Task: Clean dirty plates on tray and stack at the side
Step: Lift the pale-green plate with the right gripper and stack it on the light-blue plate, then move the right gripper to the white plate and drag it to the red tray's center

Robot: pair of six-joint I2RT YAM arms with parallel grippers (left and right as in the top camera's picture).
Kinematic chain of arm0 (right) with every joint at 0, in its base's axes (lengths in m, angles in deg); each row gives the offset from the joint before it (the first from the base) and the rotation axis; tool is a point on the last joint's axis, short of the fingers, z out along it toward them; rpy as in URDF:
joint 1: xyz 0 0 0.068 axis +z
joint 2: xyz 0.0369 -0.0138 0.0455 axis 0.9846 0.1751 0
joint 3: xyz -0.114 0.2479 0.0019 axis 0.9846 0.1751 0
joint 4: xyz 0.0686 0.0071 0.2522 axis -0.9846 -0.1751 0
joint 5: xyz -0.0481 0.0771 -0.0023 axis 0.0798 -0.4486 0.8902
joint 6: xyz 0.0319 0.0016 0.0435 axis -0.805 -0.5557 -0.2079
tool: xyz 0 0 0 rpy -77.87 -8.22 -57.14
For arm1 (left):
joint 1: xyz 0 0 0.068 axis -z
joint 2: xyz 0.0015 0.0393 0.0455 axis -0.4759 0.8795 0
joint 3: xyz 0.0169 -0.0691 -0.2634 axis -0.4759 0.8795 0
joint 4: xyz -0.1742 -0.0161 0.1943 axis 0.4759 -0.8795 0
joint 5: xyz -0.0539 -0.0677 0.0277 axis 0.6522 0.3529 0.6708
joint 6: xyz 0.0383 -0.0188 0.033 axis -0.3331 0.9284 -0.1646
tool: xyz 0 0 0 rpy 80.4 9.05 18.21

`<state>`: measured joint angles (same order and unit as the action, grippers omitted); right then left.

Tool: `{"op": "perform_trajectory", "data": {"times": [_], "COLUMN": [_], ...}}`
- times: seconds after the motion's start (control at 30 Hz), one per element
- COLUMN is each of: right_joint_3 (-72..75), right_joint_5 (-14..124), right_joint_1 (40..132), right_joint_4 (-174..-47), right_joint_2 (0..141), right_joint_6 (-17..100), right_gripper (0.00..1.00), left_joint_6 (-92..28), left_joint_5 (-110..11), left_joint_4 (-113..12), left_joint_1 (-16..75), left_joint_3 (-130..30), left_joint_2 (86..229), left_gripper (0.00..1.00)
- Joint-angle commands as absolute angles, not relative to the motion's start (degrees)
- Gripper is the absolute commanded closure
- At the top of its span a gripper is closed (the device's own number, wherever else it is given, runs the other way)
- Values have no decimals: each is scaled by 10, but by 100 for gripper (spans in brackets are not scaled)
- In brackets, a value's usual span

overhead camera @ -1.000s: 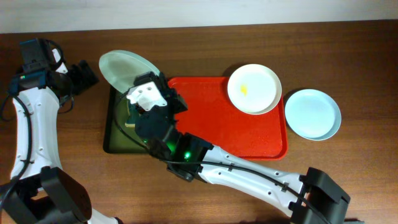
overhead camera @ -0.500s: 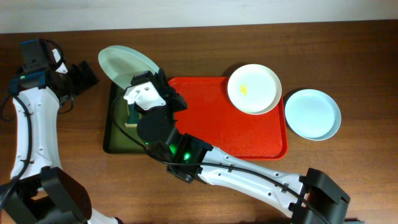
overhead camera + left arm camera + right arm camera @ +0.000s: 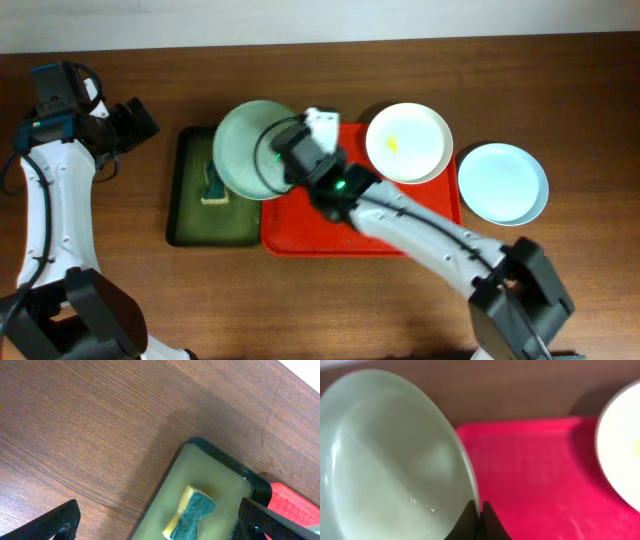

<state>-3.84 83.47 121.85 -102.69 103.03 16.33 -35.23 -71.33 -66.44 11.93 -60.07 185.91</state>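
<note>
Clamping together on the rim of the pale green plate (image 3: 395, 460), the right hand (image 3: 479, 519) is holding that plate up off the surfaces below. In the right wrist view its two dark fingers are pinching the plate's near edge. The plate's hollow is spreading out to the left of the hand and looks tilted rather than flat.

From overhead, the plate is hanging to the left of the hand, over the line where the dark green tray (image 3: 185, 215) is meeting the red tray (image 3: 290, 225). It is covering the upper corners of both. The right arm (image 3: 420, 225) is reaching across the red tray from the lower right. A yellow and green sponge (image 3: 215, 188) is lying in the dark green tray, just below the plate's lower left edge as seen from overhead.

Further right, the white plate (image 3: 408, 143) is sitting on the upper right corner of the red tray, showing a small yellow smear (image 3: 392, 145) near its middle. The pale blue plate (image 3: 503, 183) is resting on the wooden counter (image 3: 330, 70), just beside the red tray's right rim.

The left hand (image 3: 135, 118) is hovering over the counter near the upper left corner of the dark green tray, its fingers standing wide apart and gripping nothing.
</note>
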Motion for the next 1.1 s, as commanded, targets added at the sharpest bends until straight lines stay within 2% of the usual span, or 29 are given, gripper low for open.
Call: {"op": "perform_trajectory", "data": {"times": [0.0, 0.07, 0.1, 0.17, 0.27, 0.33, 0.53, 0.57, 0.6, 0.63, 0.67, 0.77, 0.83, 0.87, 0.97, 1.07], "right_joint_3": [-39, -39, -39, -39, -37, -17, 100, 104, 105, 105, 105, 105, 105, 105, 105, 105], "right_joint_5": [769, 750, 750, 750, 750, 750, 735, 735, 735, 732, 694, 564, 496, 496, 585, 685], "right_joint_1": [1097, 937, 884, 713, 595, 561, 559, 559, 559, 559, 560, 596, 715, 769, 918, 1000], "right_joint_4": [-1096, -1220, -1251, -1333, -1373, -1374, -1263, -1259, -1259, -1261, -1263, -1235, -1191, -1169, -1080, -988], "right_joint_2": [947, 917, 917, 920, 921, 921, 922, 922, 922, 922, 922, 922, 922, 922, 930, 998], "right_joint_6": [148, 153, 162, 201, 225, 243, 243, 243, 243, 244, 283, 442, 574, 602, 614, 614], "right_gripper": [96, 96, 96, 96, 96, 96, 96, 89, 56, 28, 18, 20, 32, 38, 39, 42], "left_joint_6": [-347, -347, -347, -347, -347, -347, -347, -347, -347, -347, -347, -347, -347, -347, -347, -347], "left_joint_5": [-708, -708, -708, -708, -708, -708, -708, -708, -708, -708, -708, -708, -708, -708, -708, -708], "left_joint_4": [-665, -665, -665, -665, -665, -665, -665, -665, -665, -665, -665, -665, -665, -665, -665, -665], "left_joint_1": [116, 116, 116, 116, 116, 116, 116, 116, 116, 116, 116, 116, 116, 116, 116, 116], "left_joint_3": [-604, -604, -604, -604, -604, -604, -604, -604, -604, -604, -604, -604, -604, -604, -604, -604], "left_joint_2": [1858, 1858, 1858, 1858, 1858, 1858, 1858, 1858, 1858, 1858, 1858, 1858, 1858, 1858, 1858, 1858], "left_gripper": [1, 1, 1, 1, 1, 1, 1, 1, 1, 0, 1, 1, 1, 1, 1, 0]}}
